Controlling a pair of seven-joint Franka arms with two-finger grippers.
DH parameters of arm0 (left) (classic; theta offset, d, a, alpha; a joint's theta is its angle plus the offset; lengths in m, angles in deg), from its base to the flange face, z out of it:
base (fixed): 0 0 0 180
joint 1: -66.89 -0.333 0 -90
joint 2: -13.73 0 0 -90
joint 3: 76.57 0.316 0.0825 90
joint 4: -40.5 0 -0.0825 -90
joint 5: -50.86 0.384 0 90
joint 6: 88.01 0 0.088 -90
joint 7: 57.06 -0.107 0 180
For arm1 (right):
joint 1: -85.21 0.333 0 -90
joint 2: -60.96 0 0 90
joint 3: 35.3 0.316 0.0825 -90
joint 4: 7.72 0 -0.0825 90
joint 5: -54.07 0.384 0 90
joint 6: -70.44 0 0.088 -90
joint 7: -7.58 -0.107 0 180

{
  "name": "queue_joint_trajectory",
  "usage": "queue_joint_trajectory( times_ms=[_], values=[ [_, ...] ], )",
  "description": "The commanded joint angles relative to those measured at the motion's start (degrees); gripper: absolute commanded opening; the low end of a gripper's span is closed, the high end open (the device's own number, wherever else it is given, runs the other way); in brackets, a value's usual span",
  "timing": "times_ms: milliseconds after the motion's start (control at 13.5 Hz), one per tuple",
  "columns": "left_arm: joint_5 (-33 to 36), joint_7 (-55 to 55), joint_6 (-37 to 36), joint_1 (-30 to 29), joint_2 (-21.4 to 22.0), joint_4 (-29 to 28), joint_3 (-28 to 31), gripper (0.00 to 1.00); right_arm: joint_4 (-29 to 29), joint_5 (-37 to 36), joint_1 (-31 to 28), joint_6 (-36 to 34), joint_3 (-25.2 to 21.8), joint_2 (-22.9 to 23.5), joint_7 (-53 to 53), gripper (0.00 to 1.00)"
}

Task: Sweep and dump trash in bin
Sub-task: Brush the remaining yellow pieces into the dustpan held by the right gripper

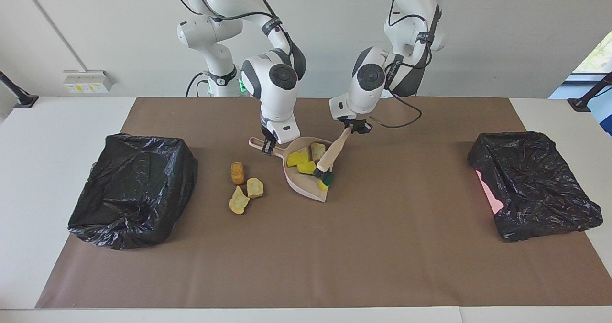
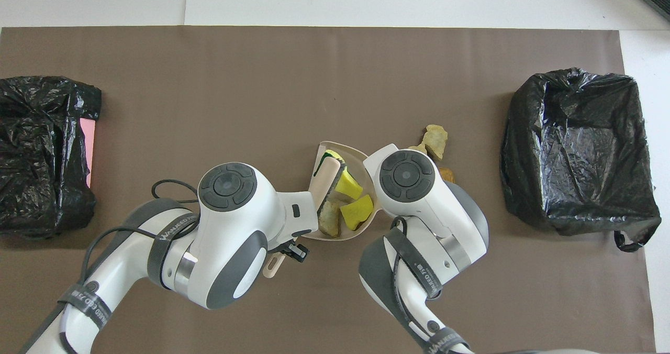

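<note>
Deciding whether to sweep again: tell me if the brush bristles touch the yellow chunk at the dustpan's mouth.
Touching. In the facing view the brush bristles press against the yellow chunk just inside the dustpan mouth, with no gap between them.

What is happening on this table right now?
The left gripper holds the beige-handled brush with black bristles, its bristles in the pale pink dustpan. The right gripper holds the dustpan's handle. Three yellow spongy chunks and one tan bready piece lie in the pan. Three tan bready pieces remain on the brown mat beside it.
</note>
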Motion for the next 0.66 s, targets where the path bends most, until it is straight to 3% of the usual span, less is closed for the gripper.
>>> queue_joint_trajectory(
  times_ms=[0,222,591],
  values=[
    [-0.80,0.99,-2.64,0.12,0.89,2.34,0.57,0.00,0.14,-1.32,-0.21,0.91,0.31,-0.12,-1.74,0.00],
    [-0.80,1.25,-3.35,0.02,2.39,2.52,0.83,0.00,0.14,-1.14,-0.73,0.99,0.31,-0.12,-1.65,0.00],
    [-0.80,1.16,-4.05,3.70,5.37,-3.18,0.40,0.00,0.40,-0.70,-0.91,0.99,0.31,-0.12,-1.65,0.00]
  ],
)
